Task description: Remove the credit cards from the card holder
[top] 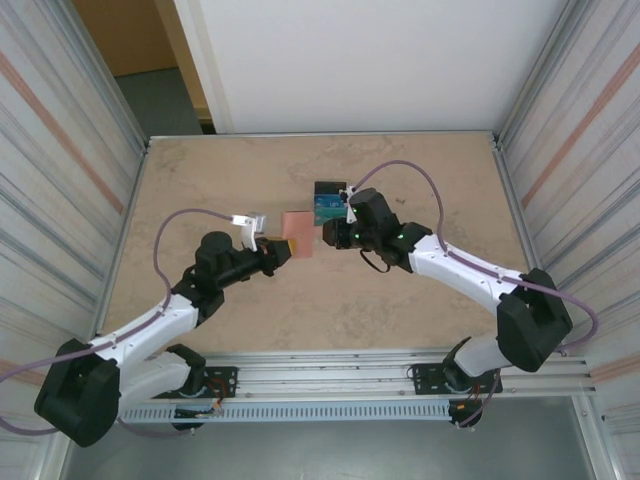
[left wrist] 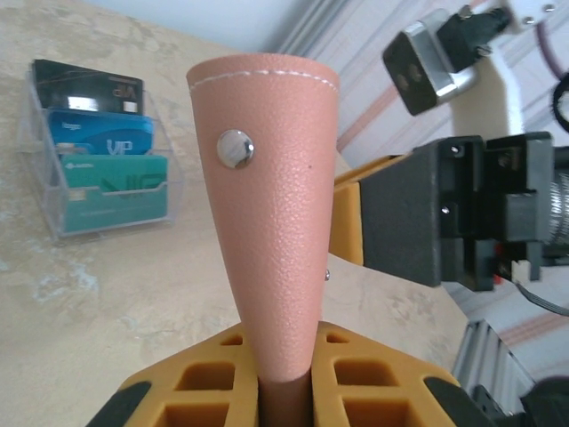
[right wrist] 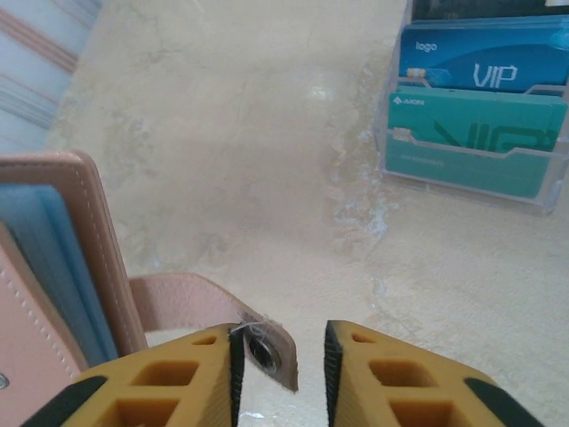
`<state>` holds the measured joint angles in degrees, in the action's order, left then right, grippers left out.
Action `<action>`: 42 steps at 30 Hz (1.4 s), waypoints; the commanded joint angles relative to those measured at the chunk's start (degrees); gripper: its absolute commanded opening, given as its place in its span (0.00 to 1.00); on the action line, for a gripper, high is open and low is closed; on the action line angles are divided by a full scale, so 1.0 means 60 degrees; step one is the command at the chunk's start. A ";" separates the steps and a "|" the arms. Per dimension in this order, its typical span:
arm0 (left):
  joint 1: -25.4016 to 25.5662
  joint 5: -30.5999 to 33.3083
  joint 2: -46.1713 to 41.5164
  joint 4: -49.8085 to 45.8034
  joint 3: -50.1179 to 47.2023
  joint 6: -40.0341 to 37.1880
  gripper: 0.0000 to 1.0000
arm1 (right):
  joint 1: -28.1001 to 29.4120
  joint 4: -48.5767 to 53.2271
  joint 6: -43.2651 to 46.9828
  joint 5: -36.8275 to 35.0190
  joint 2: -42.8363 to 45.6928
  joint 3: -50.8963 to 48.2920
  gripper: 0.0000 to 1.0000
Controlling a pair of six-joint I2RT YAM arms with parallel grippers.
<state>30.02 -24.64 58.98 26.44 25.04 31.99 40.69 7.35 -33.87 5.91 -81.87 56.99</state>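
Card holder (left wrist: 267,178) between left jaws

- card holder (left wrist: 271,205): pinkish-brown grained leather, white stitching, silver stud, pale blue pockets inside
- credit cards (left wrist: 102,133): black, blue, teal
- table (top: 330,300): beige, mottled marbling

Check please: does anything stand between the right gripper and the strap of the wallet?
Nothing visible does. The strap lies between the open jaws of the right gripper, while the left gripper holds the wallet.
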 commanded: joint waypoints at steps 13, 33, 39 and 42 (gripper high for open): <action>-0.0609 -0.2626 -0.0472 0.1311 0.0569 0.0747 0.00 | -0.0785 -0.3592 -0.0114 0.3928 0.1218 -0.1618 0.49; -0.0946 -0.3771 -0.0597 0.2566 0.0727 0.2168 0.00 | -0.1112 -0.6072 -0.0640 0.6309 0.1653 -0.2379 0.44; -0.0950 -0.4063 -0.0631 0.2736 0.0777 0.2372 0.00 | -0.1112 -0.6140 -0.0640 0.6353 0.1647 -0.2423 0.37; -0.0946 -0.4191 -0.0653 0.2785 0.0778 0.2443 0.00 | -0.1112 -0.6185 -0.0654 0.6426 0.1601 -0.2411 0.33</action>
<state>24.69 -47.09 56.77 38.76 27.33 45.41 33.78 -28.16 -37.10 42.89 -73.12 42.83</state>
